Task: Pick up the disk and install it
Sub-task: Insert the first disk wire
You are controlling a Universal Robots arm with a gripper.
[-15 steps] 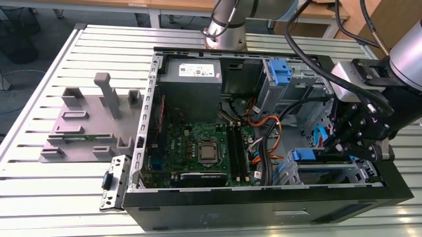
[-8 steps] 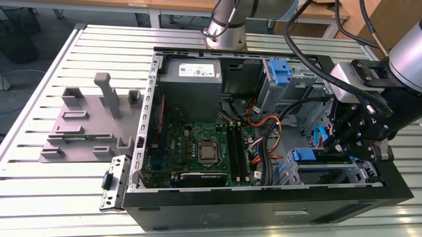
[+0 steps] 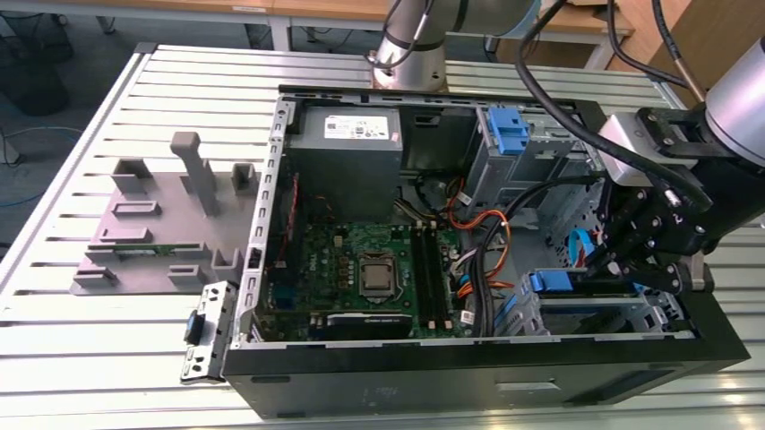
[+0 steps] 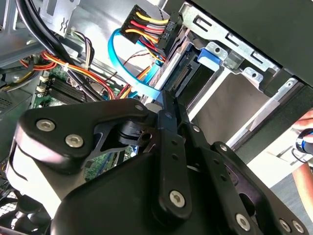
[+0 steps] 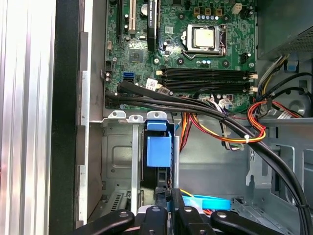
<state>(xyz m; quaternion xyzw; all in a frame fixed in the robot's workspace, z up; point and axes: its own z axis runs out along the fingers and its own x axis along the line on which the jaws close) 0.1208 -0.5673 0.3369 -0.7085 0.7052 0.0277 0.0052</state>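
Note:
The disk (image 3: 560,283) stands on edge in the drive bay at the case's front corner on the exterior view's right, its blue rail uppermost. The first wrist view has its blue tab (image 5: 159,148) between the bay's metal walls. In the second wrist view its blue end (image 4: 215,53) and connector sit inside the bay. My gripper (image 3: 636,271) hangs just over the bay, by the disk's rear end. The black fingers (image 4: 167,122) lie pressed together, shut, with nothing visible between them. Their tips (image 5: 157,211) sit close behind the blue tab.
A blue data cable (image 4: 139,83) and a bundle of orange and black wires (image 5: 234,129) run beside the bay. The motherboard (image 3: 358,269), grey power supply (image 3: 347,134) and tall blue latch (image 3: 508,130) fill the case. A grey fixture (image 3: 156,224) lies outside. A hand (image 4: 305,134) is nearby.

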